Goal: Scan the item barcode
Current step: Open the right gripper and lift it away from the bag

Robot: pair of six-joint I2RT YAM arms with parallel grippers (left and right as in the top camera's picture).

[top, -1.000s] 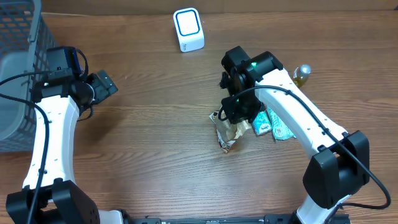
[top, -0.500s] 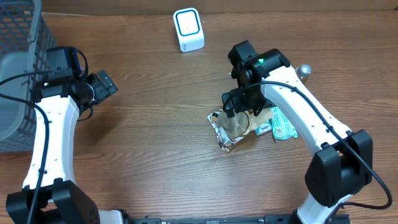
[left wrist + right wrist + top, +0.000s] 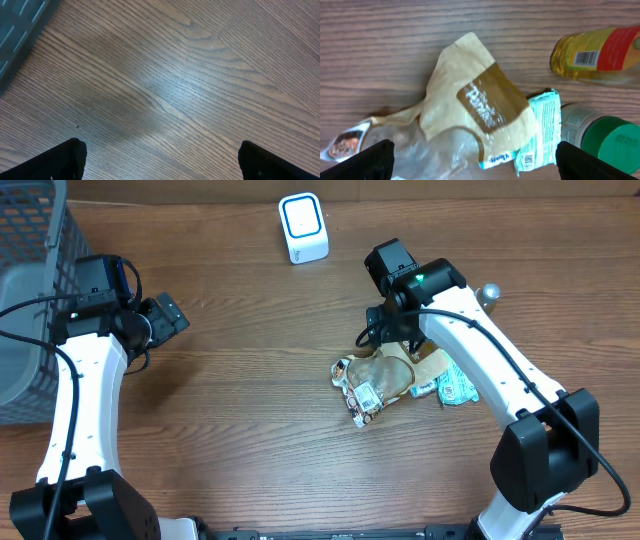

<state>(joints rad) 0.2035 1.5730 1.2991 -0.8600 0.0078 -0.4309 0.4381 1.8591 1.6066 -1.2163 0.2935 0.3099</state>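
Just now my right claw (image 3: 384, 332) has let go: it pinched the crinkled tan-and-clear film packet (image 3: 380, 378) a second ago and now hovers above it, spread. The packet lies limp on the wood-grain tabletop (image 3: 250, 400), well apart from the white boxy scanner (image 3: 302, 227), so the scan is probably still to do. My left claw (image 3: 166, 315) is spread and empty.

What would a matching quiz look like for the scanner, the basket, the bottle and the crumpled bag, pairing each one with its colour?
Things:
1. scanner
2. basket
3. bottle
4. bag

Colours:
A. yellow, with a red label
B. grey
C. white
D. tan, with a brown panel

Pairs: 1-C, 2-B, 3-A, 4-D
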